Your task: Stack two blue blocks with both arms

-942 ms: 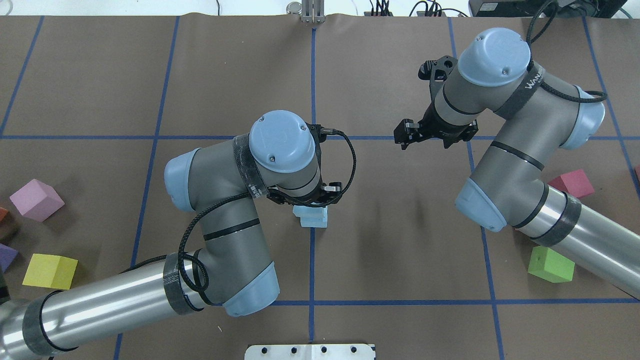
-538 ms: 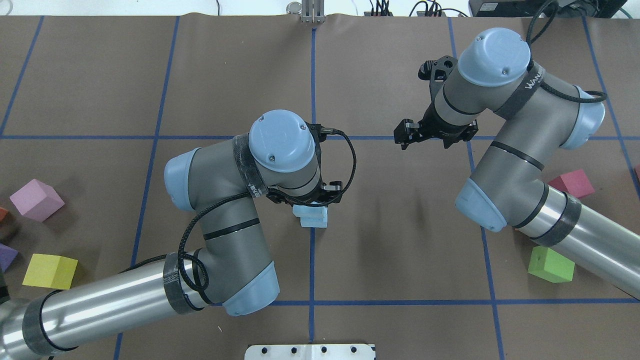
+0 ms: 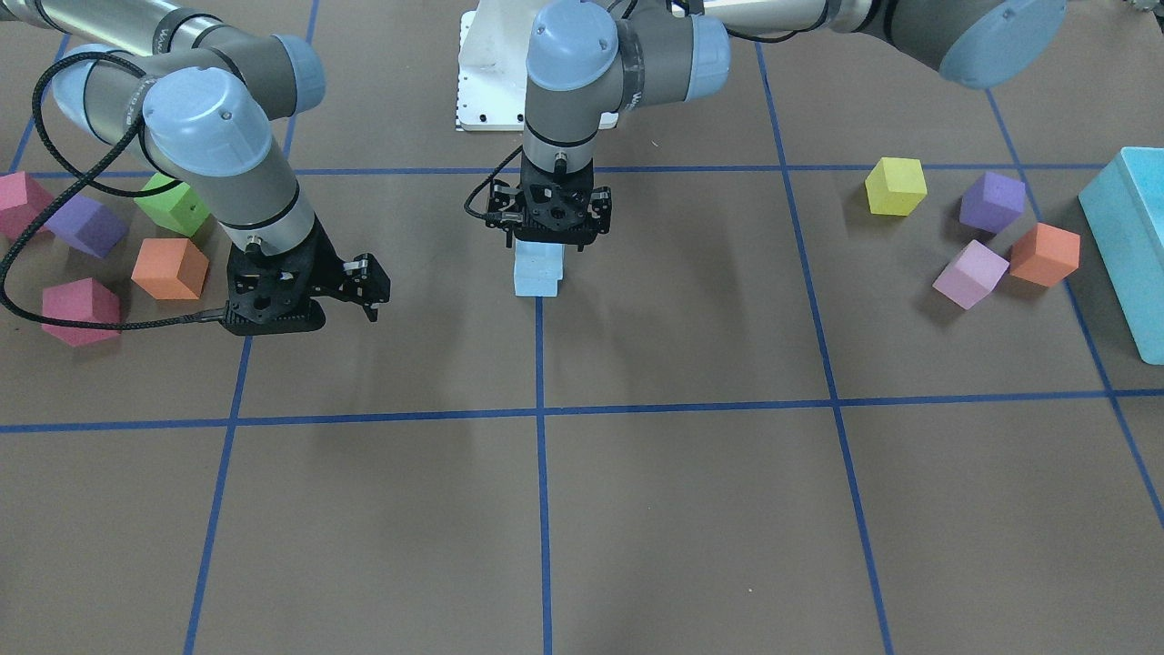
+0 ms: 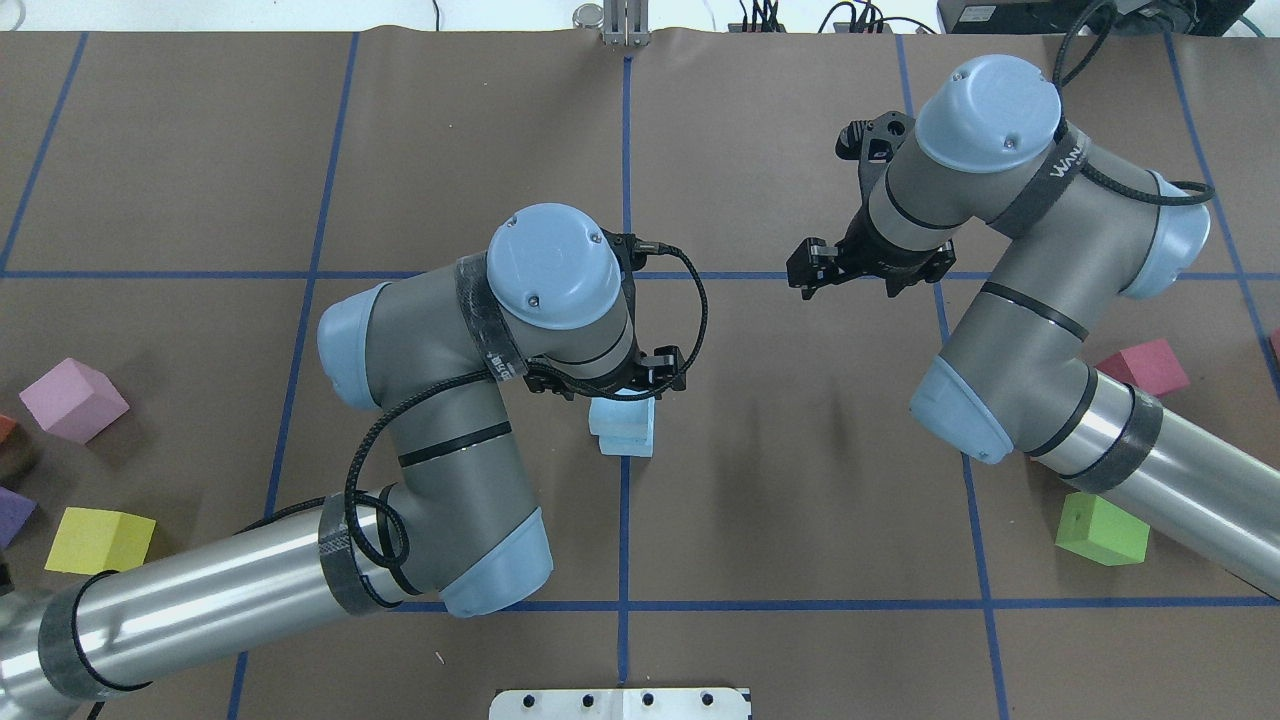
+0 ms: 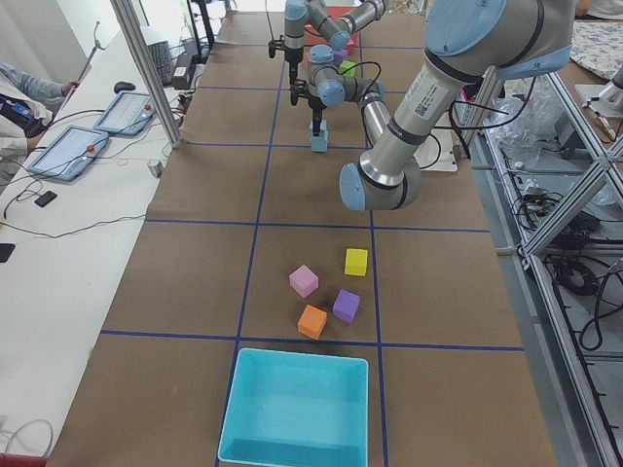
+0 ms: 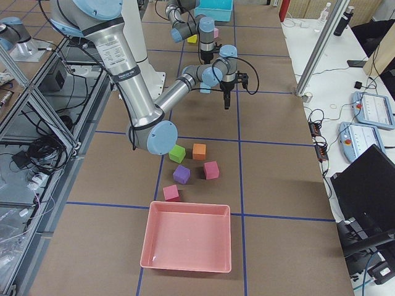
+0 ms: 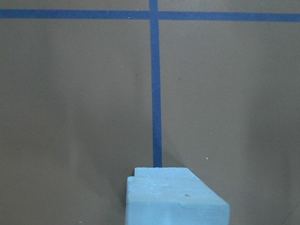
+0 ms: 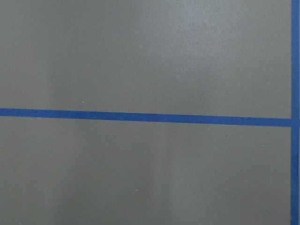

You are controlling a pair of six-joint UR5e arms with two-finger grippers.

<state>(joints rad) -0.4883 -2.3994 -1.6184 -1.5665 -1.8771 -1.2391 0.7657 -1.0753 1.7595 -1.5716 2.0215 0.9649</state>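
Note:
Two pale blue blocks stand stacked on the centre blue tape line, the upper block (image 4: 618, 416) slightly offset on the lower block (image 4: 632, 442). The stack also shows in the front view (image 3: 536, 270) and at the bottom of the left wrist view (image 7: 174, 199). My left gripper (image 4: 606, 385) hovers just above the stack with its jaws open, clear of the upper block (image 3: 538, 253). My right gripper (image 4: 808, 268) hangs open and empty above bare table far to the right, also seen in the front view (image 3: 362, 284).
Loose cubes lie at the left edge: pink (image 4: 72, 400), yellow (image 4: 100, 540), purple (image 4: 15, 510). Green (image 4: 1100, 528) and magenta (image 4: 1145, 365) cubes lie by the right arm. A turquoise bin (image 3: 1128, 236) and a pink bin (image 6: 188, 237) stand at the table's ends.
My left arm has risen and shifted slightly back-left off the stack, so more of the upper block shows. The blocks stayed in place. The right arm has not moved.

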